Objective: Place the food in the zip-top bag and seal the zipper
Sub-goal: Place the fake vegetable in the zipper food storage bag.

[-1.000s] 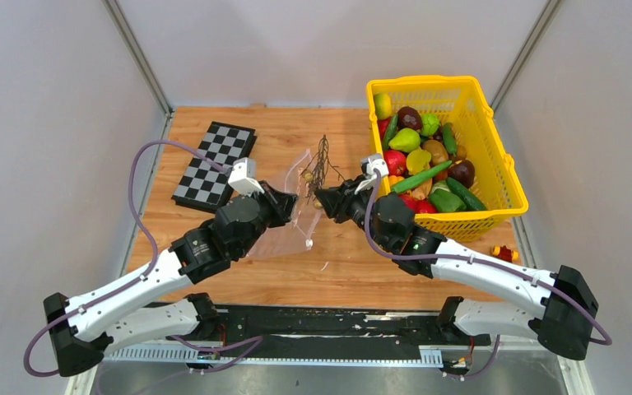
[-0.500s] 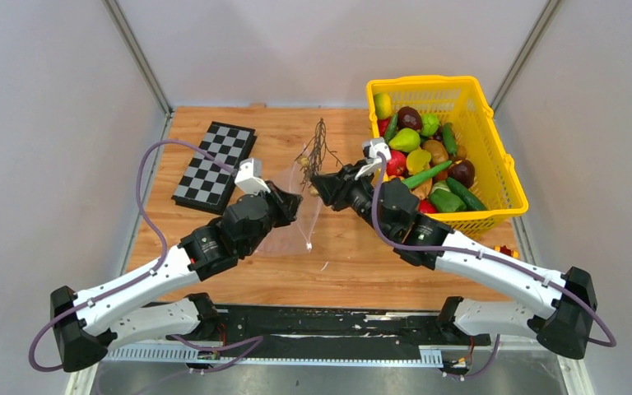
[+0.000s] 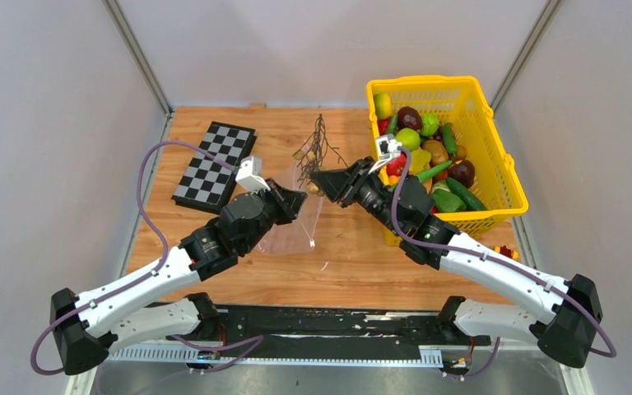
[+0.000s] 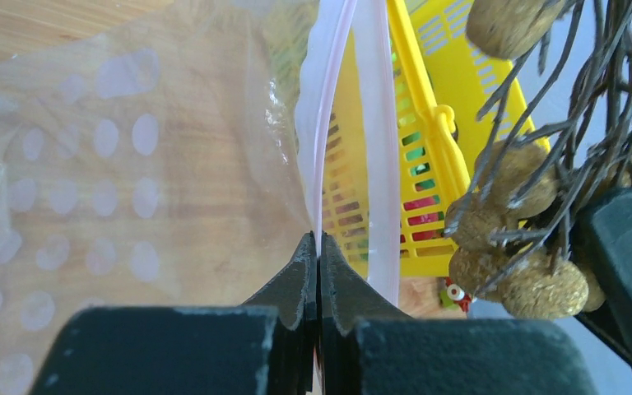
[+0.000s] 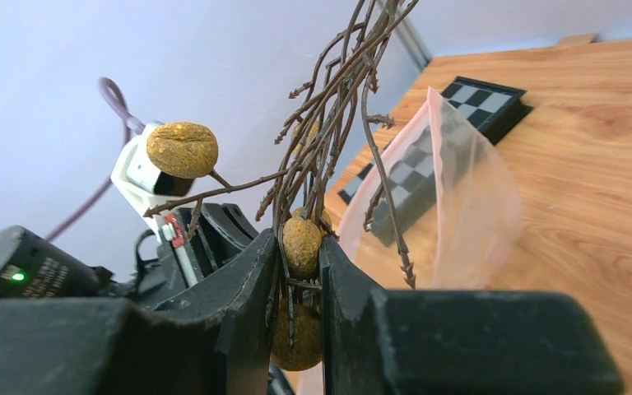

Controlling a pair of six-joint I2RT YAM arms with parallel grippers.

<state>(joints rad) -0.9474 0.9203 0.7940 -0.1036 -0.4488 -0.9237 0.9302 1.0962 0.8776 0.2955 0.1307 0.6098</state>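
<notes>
Pinching pinkish zipper strip [image 4: 317, 148] of clear crinkly zip-top bag [image 4: 132, 164] in left tool [image 4: 318, 251]. Gripping dark twiggy bunch [image 5: 183, 150] of round tan fruits in right tool [image 5: 299, 255], beside bag mouth. Glossy toy food [image 3: 428, 152] in yellow mesh basket [image 3: 424, 81].

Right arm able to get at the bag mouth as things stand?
Probably yes. The left gripper pinches one zipper strip, holding the bag upright with its mouth parted. The right gripper, shut on the twig bunch, sits beside it, nothing between.
</notes>
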